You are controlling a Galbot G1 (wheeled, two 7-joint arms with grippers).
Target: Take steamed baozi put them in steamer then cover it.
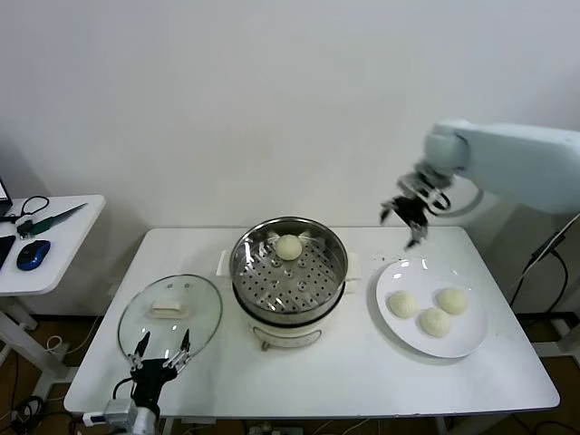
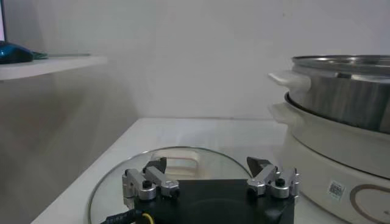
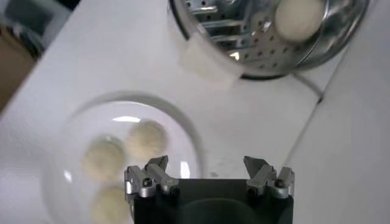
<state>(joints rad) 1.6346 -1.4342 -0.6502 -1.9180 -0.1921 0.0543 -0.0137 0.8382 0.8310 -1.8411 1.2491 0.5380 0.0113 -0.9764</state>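
The steel steamer (image 1: 288,272) stands mid-table with one baozi (image 1: 288,246) on its perforated tray; it also shows in the right wrist view (image 3: 298,17). Three baozi (image 1: 404,304) (image 1: 434,322) (image 1: 450,301) lie on a white plate (image 1: 453,344). My right gripper (image 1: 406,216) is open and empty, raised above the table's far edge behind the plate; its wrist view (image 3: 207,167) looks down on the plate and its buns (image 3: 146,139). The glass cover (image 1: 169,313) lies flat left of the steamer. My left gripper (image 1: 163,347) is open and empty, low at the cover's near edge (image 2: 207,167).
A side table (image 1: 54,240) at the left holds a blue mouse (image 1: 33,255) and cables. The steamer's white base (image 2: 341,164) rises close beside my left gripper. The white wall runs behind the table.
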